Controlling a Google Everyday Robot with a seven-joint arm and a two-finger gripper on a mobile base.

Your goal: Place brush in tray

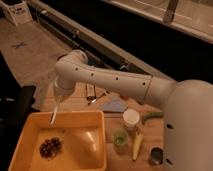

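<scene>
The white, perforated robot arm [115,80] is seen reaching from the right across a pale wooden table [75,102], bending down at its elbow toward the left. The tool [57,101] is hung below the wrist, just above the far left corner of the large, shallow, rectangular yellow-orange plastic tray [102,142]. Its fingers are pressed together on the top end of the long, thin, whitish stick-like brush [53,116], which is held nearly upright, slightly tilted, with its lower end reaching over the tray's far rim and into its interior. Whether the tip is touching the tray floor cannot be made out.

Inside the tray, a dark, speckled clump [50,147] is seen on the floor near the left side, well apart from the brush.

To the right of the tray, a small green cup [120,140] is placed just beside its wall. Behind it stands a white-lidded round container [131,119], and a yellowish elongated cob-like item [137,145] lies near the cup. A green curved item [151,116] lies beside the container, and a dark round can [156,156] is seen at the lower right. Metal utensils [95,96] and a bluish flat sheet [114,105] lie on the table behind the tray.
</scene>
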